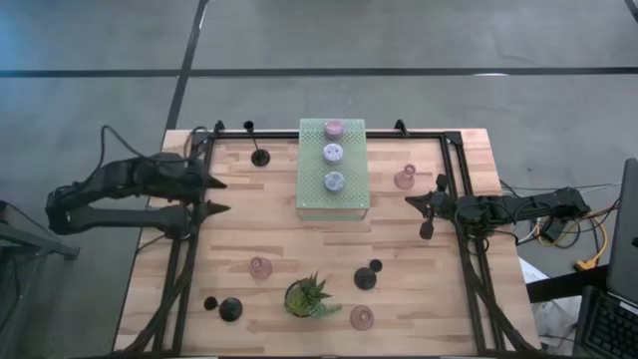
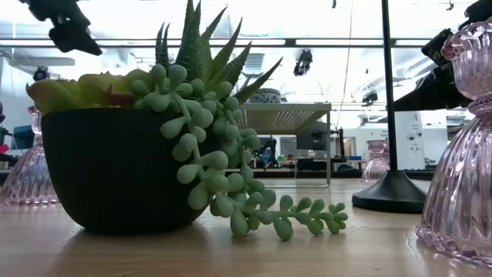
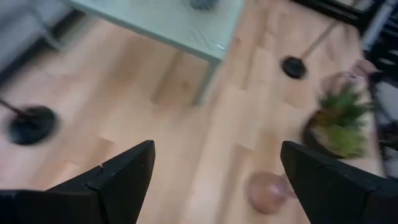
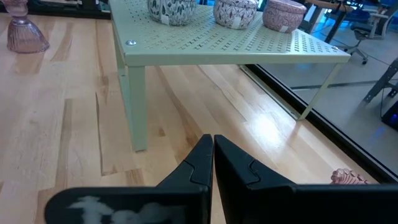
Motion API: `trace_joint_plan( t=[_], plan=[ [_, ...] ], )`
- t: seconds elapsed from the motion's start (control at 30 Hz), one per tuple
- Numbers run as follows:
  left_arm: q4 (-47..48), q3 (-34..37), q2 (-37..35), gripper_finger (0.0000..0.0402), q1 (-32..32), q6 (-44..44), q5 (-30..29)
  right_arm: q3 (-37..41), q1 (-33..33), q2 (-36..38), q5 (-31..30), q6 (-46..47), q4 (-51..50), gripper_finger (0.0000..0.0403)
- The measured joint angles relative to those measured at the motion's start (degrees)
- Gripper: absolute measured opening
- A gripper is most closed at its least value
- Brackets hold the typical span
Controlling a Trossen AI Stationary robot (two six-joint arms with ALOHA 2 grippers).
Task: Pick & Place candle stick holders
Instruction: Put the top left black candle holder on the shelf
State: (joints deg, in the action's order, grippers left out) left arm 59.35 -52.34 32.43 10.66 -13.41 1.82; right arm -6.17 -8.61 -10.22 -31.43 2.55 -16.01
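Holders (image 1: 333,154) upright, rowed lengthwise (on box (image 1: 311,189))

a: any lettering, label, brand or number to enter?
b: none legible. pale green perforated metal box (image 1: 333,170): unmarked. pale wooden plank table (image 1: 269,229): unmarked. far room signs in the low view: too small to read.

We count three squat holders (image 1: 334,153) on one perforated box (image 1: 333,199), three pink glass holders (image 1: 260,266) on the table (image 1: 419,259), and what look like three black holders (image 1: 260,157), with a small dark blob near one we can't tell. One potted plant (image 1: 308,297). Two grippers.
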Motion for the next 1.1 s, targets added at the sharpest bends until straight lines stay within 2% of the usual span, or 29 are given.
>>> trace_joint_plan(
  t=[0.13, 0.27, 0.33, 0.47, 0.67, 0.97, 1.1],
  plan=[
    [-0.36, 1.65, 0.00, 0.0351, 0.02, -0.26, -10.03, 0.00, -0.01, 0.02, 0.00, 0.02, 0.00, 0.0009],
    [-5.58, 5.61, 2.15, 0.0351, 0.02, -1.50, -18.99, 0.00, -0.01, 0.00, 0.01, 0.02, 0.02, 0.0009],
    [-10.67, 8.06, 3.11, 0.0351, 0.08, -1.10, -21.46, 0.00, 0.00, 0.00, -0.01, 0.01, 0.00, 0.0008],
    [-22.27, 12.97, 7.07, 0.0351, 0.11, 0.81, -22.44, 0.00, 0.00, -0.02, -0.01, 0.00, 0.00, 0.0009],
    [-26.81, 16.29, 12.73, 0.0351, 0.32, -0.69, -32.48, 0.00, -0.01, -0.02, -0.01, 0.02, -0.01, 0.0008],
    [-34.88, 16.05, 18.42, 0.0351, 5.42, -3.46, -33.21, 0.00, 0.01, -0.02, 0.01, 0.00, 0.00, 0.0008],
    [-34.90, 16.09, 18.91, 0.0351, 7.83, -5.16, -33.19, 0.00, -0.01, -0.02, 0.01, 0.00, 0.00, 0.0008]
  ],
)
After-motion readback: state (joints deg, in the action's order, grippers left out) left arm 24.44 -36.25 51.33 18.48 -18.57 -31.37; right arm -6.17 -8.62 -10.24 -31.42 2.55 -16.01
